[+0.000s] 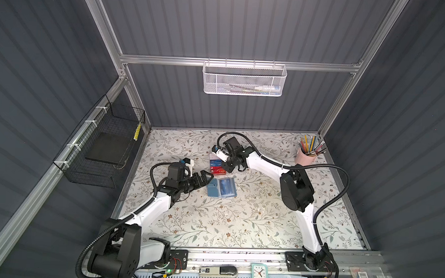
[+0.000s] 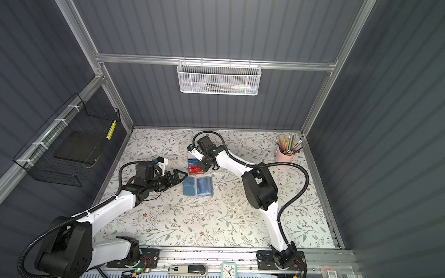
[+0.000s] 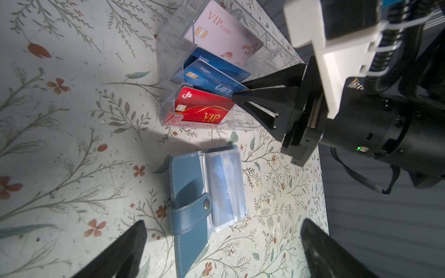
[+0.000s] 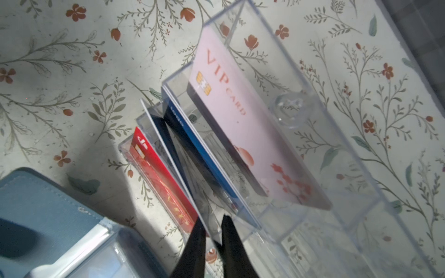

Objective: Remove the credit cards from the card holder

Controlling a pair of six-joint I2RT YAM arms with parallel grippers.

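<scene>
Blue credit cards (image 3: pixel 222 190) lie sleeved in the card holder (image 1: pixel 212 188), which is open flat at mid-frame in a top view, long axis across the frame. The right gripper (image 4: pixel 213 223), jaws nearly together at the acrylic box (image 3: pixel 166 113), seems to be dropping one off; its grip is unclear. The left gripper (image 1: pixel 209 180), spread wide, should pin the holder next.
</scene>
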